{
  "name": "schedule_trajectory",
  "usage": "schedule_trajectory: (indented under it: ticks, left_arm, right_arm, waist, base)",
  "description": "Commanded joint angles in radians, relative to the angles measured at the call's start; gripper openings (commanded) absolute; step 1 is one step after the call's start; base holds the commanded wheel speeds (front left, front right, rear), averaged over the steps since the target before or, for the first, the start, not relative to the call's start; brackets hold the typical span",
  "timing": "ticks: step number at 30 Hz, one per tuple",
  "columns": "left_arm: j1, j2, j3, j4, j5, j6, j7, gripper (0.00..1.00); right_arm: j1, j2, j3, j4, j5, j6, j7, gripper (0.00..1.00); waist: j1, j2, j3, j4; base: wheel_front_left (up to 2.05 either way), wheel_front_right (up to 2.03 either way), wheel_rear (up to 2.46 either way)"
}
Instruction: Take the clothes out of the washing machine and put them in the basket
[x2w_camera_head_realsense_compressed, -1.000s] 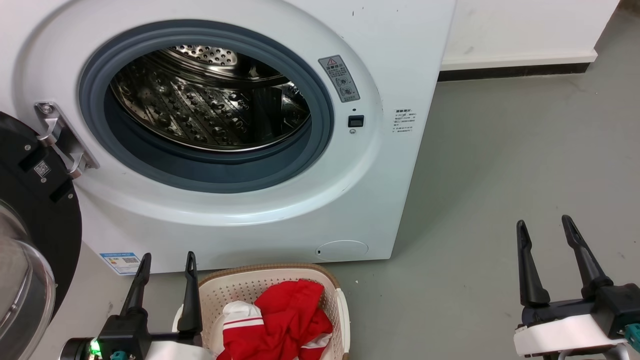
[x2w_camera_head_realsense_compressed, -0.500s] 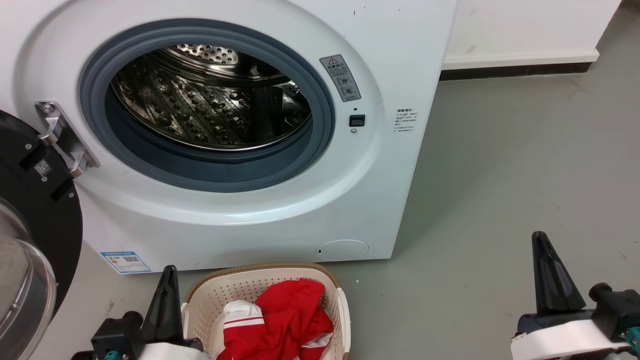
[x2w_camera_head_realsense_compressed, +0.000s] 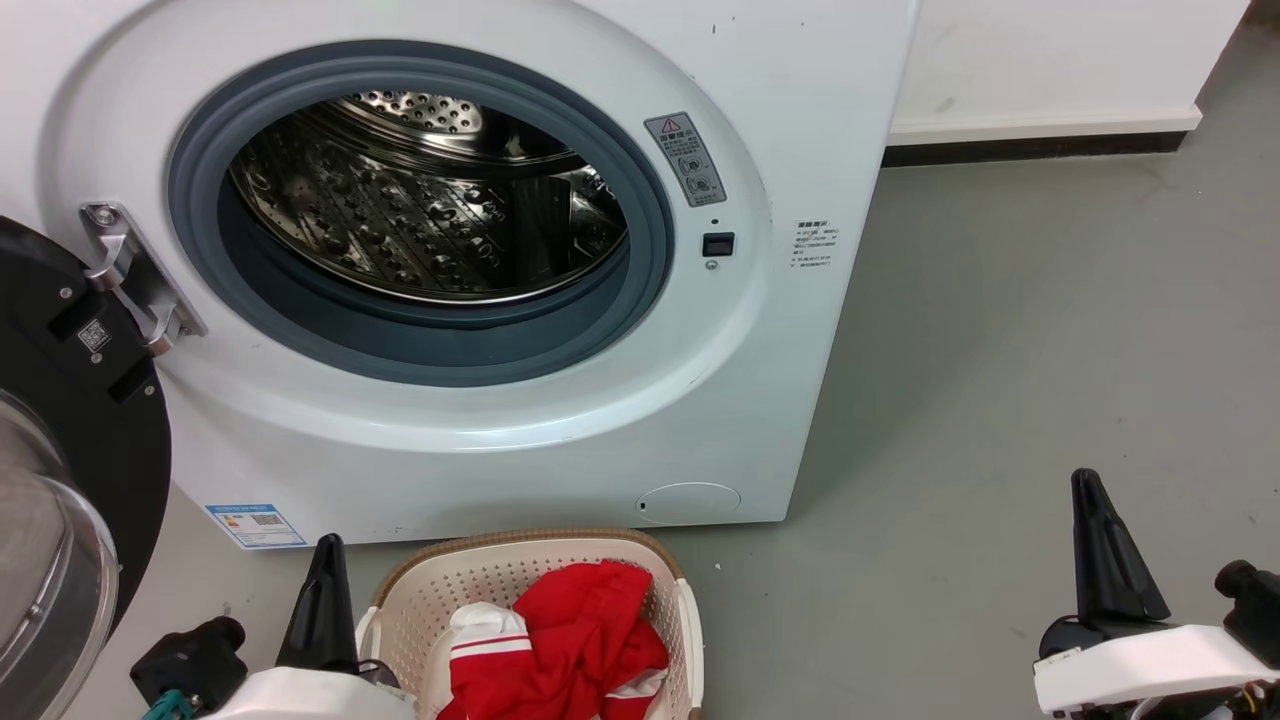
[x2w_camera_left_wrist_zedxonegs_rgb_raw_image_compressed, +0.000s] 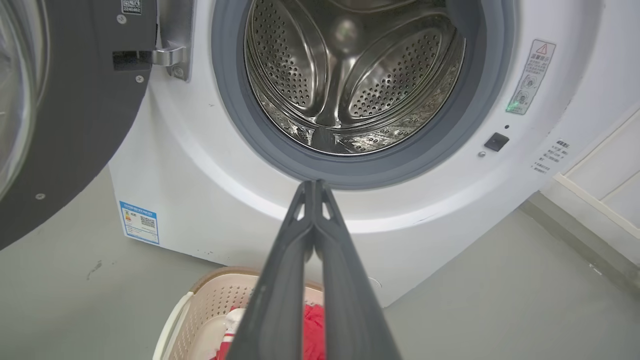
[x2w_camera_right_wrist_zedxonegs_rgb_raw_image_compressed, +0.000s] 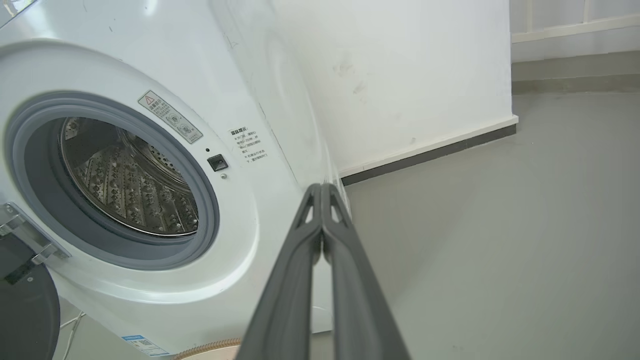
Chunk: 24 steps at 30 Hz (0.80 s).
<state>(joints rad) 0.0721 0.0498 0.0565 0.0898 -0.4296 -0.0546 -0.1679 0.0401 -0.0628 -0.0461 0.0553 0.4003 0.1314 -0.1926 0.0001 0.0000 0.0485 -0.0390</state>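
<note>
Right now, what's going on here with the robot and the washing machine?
The washing machine has its porthole door swung open, and the visible part of its steel drum holds no clothes. The red clothes lie in the cream basket on the floor in front. The left gripper and right gripper are both shut, holding nothing.

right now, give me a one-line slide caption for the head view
Red clothes lie in the basket before the open washing machine, drum showing no clothes; left gripper and right gripper shut.
</note>
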Motion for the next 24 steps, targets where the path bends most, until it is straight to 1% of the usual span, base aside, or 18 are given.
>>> schedule_trajectory:
  ticks: [1,11,12,24]
  left_arm:
    - [-0.032,0.001,0.006,-0.007,-0.049,-0.006,0.01,0.0]
    - [-0.055,0.001,0.013,0.016,-0.215,-0.017,0.05,0.0]
    - [-0.055,0.001,0.013,0.016,-0.215,-0.017,0.05,0.0]
    - [-0.078,0.001,0.022,0.041,-0.39,-0.028,0.092,0.0]
  right_arm:
    - [-0.034,-0.011,0.002,-0.004,0.055,0.0,0.007,0.0]
    - [-0.051,-0.017,0.004,0.023,0.234,0.0,0.041,0.0]
    - [-0.051,-0.017,0.004,0.023,0.234,0.0,0.041,0.0]
    - [-0.07,-0.021,0.004,0.052,0.422,0.0,0.079,0.0]
  waist:
    - [-0.0001,0.0,-0.001,0.001]
    - [-0.0001,0.0,-0.005,0.004]
    - [-0.0001,0.0,-0.005,0.004]
    - [-0.0001,0.0,-0.01,0.009]
  base:
    - [0.0,0.0,0.0]
    - [0.0,0.0,0.0]
    - [0.0,0.0,0.0]
    - [0.0,0.0,0.0]
